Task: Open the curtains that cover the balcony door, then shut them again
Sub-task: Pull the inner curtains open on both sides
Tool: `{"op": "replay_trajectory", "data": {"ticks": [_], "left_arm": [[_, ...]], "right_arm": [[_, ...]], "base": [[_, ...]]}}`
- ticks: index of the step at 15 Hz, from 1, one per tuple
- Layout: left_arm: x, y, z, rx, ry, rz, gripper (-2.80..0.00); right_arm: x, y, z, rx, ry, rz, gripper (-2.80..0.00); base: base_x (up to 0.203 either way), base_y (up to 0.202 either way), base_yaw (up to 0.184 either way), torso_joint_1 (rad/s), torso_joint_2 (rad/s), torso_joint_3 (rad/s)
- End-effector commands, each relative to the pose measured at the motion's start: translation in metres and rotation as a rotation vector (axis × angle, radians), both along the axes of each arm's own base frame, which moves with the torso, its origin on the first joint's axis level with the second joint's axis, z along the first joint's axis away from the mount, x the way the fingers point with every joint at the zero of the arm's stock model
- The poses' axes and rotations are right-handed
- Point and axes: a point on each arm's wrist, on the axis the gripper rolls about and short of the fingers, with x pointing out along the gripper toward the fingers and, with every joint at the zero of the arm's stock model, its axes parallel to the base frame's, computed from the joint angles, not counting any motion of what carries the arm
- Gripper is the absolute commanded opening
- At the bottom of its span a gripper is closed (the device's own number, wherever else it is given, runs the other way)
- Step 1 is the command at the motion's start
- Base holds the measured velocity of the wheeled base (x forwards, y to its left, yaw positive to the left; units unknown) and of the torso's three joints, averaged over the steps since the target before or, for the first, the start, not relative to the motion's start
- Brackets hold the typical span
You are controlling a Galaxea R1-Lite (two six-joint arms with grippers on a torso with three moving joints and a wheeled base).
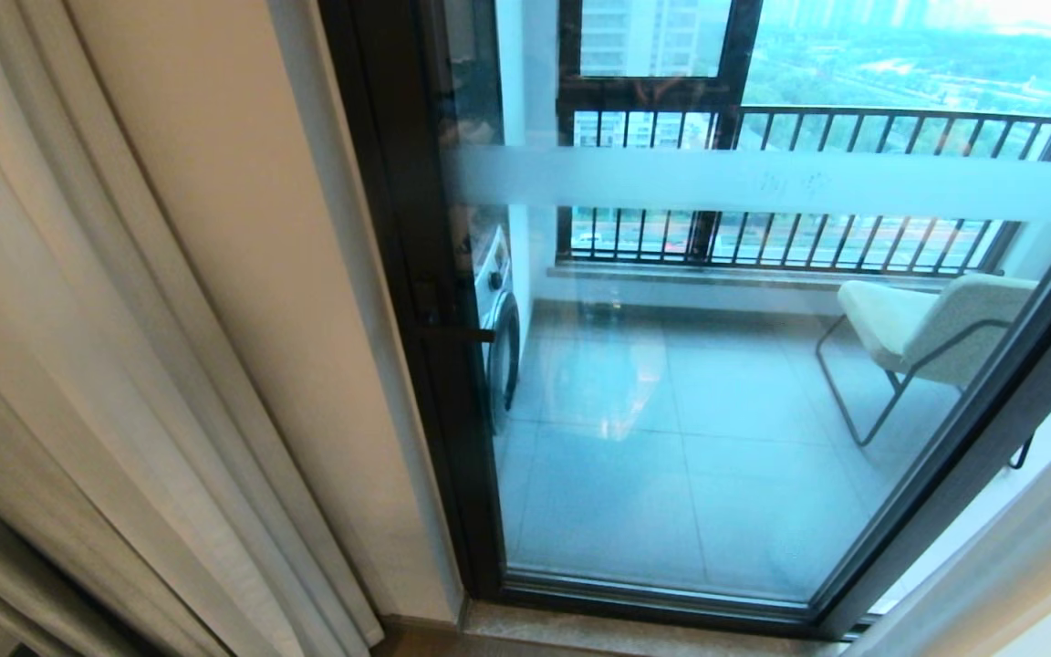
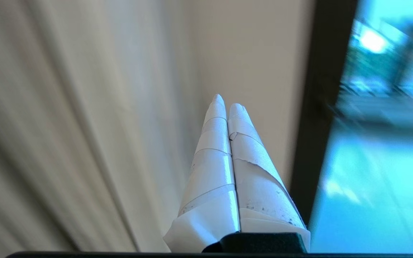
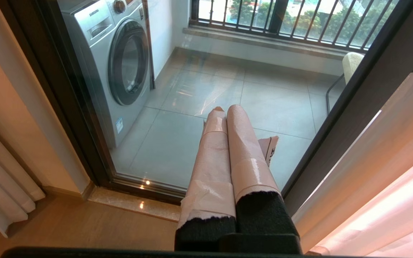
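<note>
Illumination: daylight, entering through the balcony door (image 1: 690,383) from outside. Overexposure: sky at the head view's upper right corner washed white. Reflections: pale sheen on the balcony floor tiles (image 1: 635,411). Blur: left wrist view smeared, glass and fabric folds streaked. Distortion: head view's door frame lines leaned and bowed toward the edges. Right wrist view: sharp, warm-tinted.
</note>
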Motion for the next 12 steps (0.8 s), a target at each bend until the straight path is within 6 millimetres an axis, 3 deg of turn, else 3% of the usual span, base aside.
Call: {"op": "replay_trajectory", "data": {"ticks": [1,8,12], "left_arm": [[-0.021,-0.012,-0.024,0.036,-0.006,-0.106,-2.80],[-0.061,-0.021,-0.073,0.016,0.179,-0.167,-2.80],[-0.065,-0.018,-0.085,0.010,0.260,-0.086,-2.80]], "right_arm": [[0.000,0.000,0.000,-0.001,0.000,0.001,-2.80],[0.000,0.000,0.000,-0.001,0.000,0.001,-2.80],[0.000,0.000,0.000,-0.001,0.000,0.001,-2.80]], "base": [[0.000,0.000,0.000,0.000,0.00,0.000],[0.000,0.000,0.000,0.000,0.00,0.000],[0.000,0.000,0.000,0.000,0.00,0.000]]}}
